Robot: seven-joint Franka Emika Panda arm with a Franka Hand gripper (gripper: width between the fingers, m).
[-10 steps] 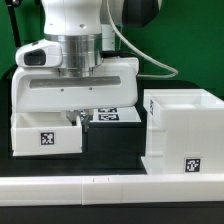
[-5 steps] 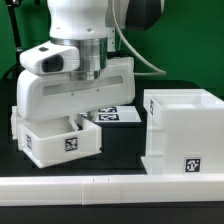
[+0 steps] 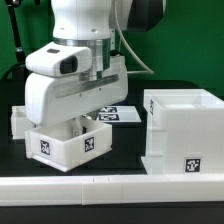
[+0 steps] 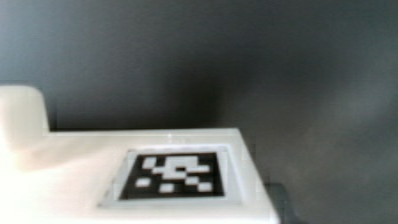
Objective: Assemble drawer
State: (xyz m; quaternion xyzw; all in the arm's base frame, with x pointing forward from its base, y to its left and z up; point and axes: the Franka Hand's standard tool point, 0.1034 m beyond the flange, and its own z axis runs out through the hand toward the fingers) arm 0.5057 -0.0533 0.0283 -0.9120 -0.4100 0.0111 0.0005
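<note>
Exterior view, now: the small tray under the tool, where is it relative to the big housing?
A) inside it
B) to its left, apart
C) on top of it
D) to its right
B: the tray is on the exterior view's left of the housing, with dark table showing between them.

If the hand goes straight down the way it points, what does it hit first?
The black table: the hand already grips the small tray by its wall, so the tray goes down with it. Whether any gap is left under the tray is unclear.
</note>
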